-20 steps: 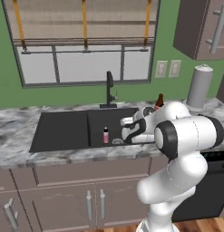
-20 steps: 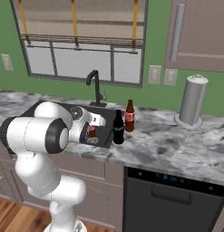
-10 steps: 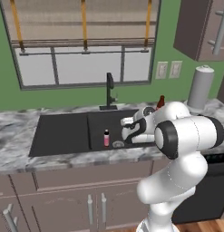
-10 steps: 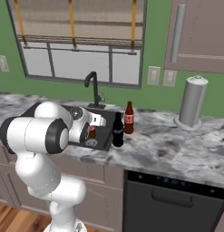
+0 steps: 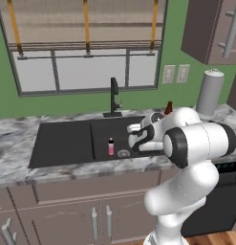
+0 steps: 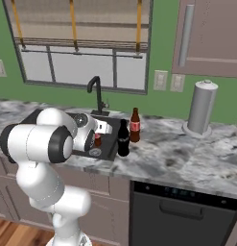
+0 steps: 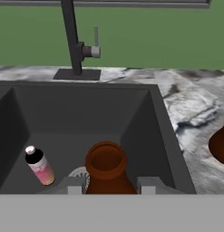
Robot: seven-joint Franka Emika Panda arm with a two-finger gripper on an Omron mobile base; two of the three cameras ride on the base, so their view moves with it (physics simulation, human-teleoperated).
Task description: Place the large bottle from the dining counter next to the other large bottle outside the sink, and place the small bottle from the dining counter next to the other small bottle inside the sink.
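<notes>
Gripper [image 7: 108, 185], bottom centre of hand view: fingers clamped on small brown bottle [image 7: 107, 168] above sink [image 7: 145, 113], apparently for setting beside pink bottle [image 7: 39, 165], lower left.

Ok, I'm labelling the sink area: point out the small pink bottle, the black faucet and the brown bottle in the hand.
Small pink bottle [image 7: 40, 169], hand view, body.
Black faucet [image 7: 70, 36], hand view, upright stem.
Brown bottle [image 7: 106, 168], hand view, neck.
</notes>
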